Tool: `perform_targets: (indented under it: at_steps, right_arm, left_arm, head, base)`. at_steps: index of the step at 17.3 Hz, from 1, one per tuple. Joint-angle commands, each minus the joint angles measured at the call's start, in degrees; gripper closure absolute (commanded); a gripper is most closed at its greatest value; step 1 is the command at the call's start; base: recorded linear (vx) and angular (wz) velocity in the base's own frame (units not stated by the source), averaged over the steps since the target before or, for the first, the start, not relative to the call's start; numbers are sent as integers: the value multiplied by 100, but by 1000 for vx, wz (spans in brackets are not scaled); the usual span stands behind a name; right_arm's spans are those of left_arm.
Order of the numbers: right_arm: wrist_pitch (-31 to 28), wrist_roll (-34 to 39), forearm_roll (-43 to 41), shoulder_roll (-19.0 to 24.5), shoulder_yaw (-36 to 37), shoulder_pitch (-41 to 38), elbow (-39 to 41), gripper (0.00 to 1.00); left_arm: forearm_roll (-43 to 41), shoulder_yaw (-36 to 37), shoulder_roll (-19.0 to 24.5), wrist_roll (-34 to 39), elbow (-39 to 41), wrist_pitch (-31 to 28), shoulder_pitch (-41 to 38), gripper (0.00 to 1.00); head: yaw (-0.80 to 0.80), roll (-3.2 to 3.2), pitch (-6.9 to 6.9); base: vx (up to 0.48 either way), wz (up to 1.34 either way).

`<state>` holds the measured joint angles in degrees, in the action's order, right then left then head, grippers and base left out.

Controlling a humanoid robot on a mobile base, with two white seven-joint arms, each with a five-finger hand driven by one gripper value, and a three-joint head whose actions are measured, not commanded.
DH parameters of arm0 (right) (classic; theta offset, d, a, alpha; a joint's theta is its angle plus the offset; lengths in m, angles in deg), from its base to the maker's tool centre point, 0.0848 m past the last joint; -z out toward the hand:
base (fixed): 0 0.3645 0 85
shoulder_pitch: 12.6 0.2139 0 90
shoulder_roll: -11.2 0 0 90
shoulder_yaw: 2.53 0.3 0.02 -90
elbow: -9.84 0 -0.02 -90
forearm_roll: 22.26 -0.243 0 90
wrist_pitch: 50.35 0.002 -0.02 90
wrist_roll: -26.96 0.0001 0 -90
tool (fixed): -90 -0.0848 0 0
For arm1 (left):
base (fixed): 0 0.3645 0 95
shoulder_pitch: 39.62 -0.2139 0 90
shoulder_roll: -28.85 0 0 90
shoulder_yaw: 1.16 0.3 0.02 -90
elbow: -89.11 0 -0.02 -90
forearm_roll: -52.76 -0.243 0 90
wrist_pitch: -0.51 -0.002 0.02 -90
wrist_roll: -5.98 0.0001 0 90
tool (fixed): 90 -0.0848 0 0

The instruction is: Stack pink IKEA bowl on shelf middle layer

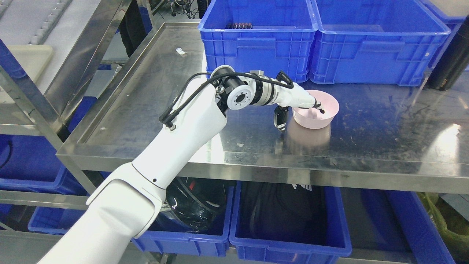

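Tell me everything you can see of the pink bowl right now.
The pink bowl is one round, pale pink bowl of smooth, plastic-looking material, with plain walls that narrow toward the base. It stands upright, or nearly so, on the steel shelf, just in front of the blue bins, and its reflection shows in the metal below. The left hand is open at its near-left rim, fingers reaching inside and the thumb down outside the wall. No second bowl is visible under or in it.
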<state>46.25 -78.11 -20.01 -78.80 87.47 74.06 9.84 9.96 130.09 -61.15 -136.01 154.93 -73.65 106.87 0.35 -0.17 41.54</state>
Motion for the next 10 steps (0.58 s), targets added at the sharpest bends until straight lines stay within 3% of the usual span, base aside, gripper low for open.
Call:
perform_targets:
  at_steps: [1, 5, 9, 10]
  right_arm:
    - [-2, 3, 4, -100, -26, 0, 100, 0]
    - [-2, 3, -5, -100, -26, 0, 100, 0]
    - [-2, 3, 4, -100, -26, 0, 100, 0]
    - [-2, 3, -5, -100, -26, 0, 100, 0]
  left_arm:
    - [165, 260, 100, 110, -491, 112, 2, 13]
    - [482, 436, 100, 163, -553, 315, 2, 25]
    - [465, 436, 100, 128, -553, 332, 2, 54]
    - [439, 401, 100, 102, -544, 376, 2, 66]
  head:
    - [0, 0, 0]
    - [0, 0, 0]
    - [0, 0, 0]
    - [0, 0, 0]
  base:
    - [0, 0]
    - [0, 0]
    - [0, 63]
    - [3, 97]
